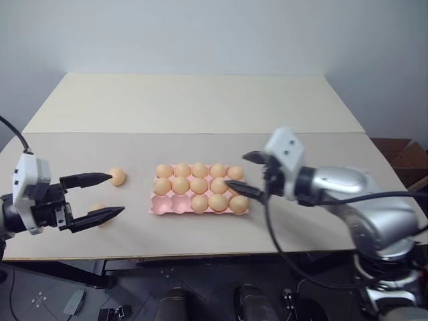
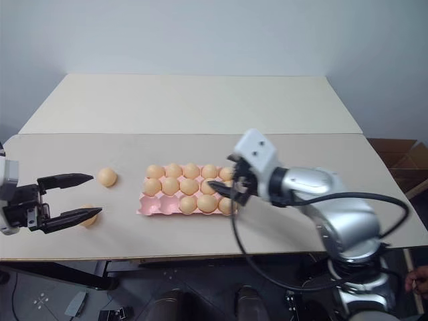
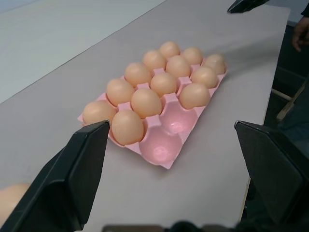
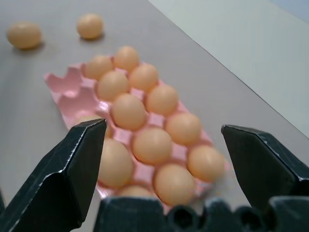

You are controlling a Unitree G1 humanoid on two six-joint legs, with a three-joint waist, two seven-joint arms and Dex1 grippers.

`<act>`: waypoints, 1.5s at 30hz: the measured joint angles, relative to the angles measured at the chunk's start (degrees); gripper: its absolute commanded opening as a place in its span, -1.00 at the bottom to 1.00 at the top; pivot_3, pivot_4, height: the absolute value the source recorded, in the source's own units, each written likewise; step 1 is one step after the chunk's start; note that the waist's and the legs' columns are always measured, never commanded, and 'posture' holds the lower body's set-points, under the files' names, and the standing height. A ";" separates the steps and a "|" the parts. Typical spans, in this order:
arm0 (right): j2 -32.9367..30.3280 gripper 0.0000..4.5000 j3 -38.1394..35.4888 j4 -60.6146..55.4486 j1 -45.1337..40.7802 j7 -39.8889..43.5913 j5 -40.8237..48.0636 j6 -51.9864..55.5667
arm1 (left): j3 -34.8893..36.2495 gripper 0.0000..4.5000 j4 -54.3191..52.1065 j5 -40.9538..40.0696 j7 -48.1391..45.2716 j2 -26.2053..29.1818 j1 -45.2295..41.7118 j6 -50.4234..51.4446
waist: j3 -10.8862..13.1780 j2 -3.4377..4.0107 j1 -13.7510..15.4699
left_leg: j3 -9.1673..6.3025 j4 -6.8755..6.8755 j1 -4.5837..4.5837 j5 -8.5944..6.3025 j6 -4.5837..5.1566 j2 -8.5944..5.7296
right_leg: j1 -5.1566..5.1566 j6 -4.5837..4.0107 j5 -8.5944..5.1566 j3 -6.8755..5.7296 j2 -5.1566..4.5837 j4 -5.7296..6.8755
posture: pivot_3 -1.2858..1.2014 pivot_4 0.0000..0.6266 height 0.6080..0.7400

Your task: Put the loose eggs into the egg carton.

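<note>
Where head views look down: egg carton (image 1: pixel 200 194) mid-table, thirteen cups filled, two near-left cups bare; two loose eggs (image 1: pixel 117 176) on table left of it. Left gripper (image 1: pixel 100 196) fingers spread, nothing held. Right gripper (image 1: pixel 247 175) over carton's right end, fingers apart, nothing held.
Left wrist view: carton beyond spread fingers (image 3: pixel 72 179).
Right wrist view: carton below parted fingers (image 4: pixel 67 174); loose eggs beyond.

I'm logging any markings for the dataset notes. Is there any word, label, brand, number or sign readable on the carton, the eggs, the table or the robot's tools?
None can be read.
Flat pink moulded egg carton: no print visible.
Pale orange-tan loose eggs: plain shells, no stamp.
Beige table top: bare of text.
Left tool and right tool: no lettering visible.
</note>
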 measured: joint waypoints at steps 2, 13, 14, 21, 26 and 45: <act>-3.40 0.98 -4.31 3.72 5.80 5.12 0.48 -6.91 | 1.02 1.00 0.73 0.28 -0.01 -0.02 1.57 -0.10 | 0.00 -0.01 -0.01 | 0.01 0.00 0.02 0.00 0.00 0.00 | 0.01 0.01 0.00 0.01 0.01 0.02 | 0.03 -0.52 1.00; -6.12 0.98 -7.66 16.23 16.07 14.77 -0.69 -26.93 | 3.07 1.00 0.77 0.93 2.34 -1.42 5.80 -0.12 | 0.00 0.00 -0.24 | 0.07 0.00 0.14 0.00 0.00 0.13 | -0.01 -0.01 -0.03 0.15 0.13 0.10 | 0.03 -0.52 1.00; -6.13 0.98 -7.68 16.46 15.70 14.88 -0.33 -27.27 | 3.94 1.00 0.92 1.63 2.95 -1.63 6.74 -0.17 | 0.00 0.00 -0.21 | 0.07 0.00 0.11 0.00 0.00 0.13 | -0.02 -0.04 -0.03 0.14 0.13 0.09 | 0.03 -0.52 1.00; -8.12 0.98 -7.96 16.89 15.67 16.67 0.39 -28.26 | 11.97 1.00 0.30 3.62 6.56 -1.60 15.19 5.79 | 0.00 -0.02 -0.07 | 0.02 0.00 0.06 -0.02 0.00 0.10 | -0.04 -0.14 -0.10 0.11 0.04 0.05 | 0.03 -0.52 1.00; -8.34 0.98 -8.06 15.42 15.91 16.69 1.84 -28.34 | 14.64 1.00 -5.49 3.69 12.65 -1.93 20.56 16.55 | 0.01 -0.01 0.33 | -0.07 0.00 0.15 -0.01 -0.01 0.19 | 0.01 0.03 -0.45 0.11 0.04 0.08 | 0.03 -0.52 1.00; -8.38 0.99 -7.75 12.90 14.39 14.85 4.06 -28.52 | -6.07 0.92 -5.53 8.09 41.33 -9.28 -0.63 30.98 | -0.01 -0.05 1.19 | -0.13 0.00 0.14 -0.02 -0.02 -0.01 | 0.05 -0.01 0.02 0.18 0.05 0.08 | 0.03 -0.52 1.00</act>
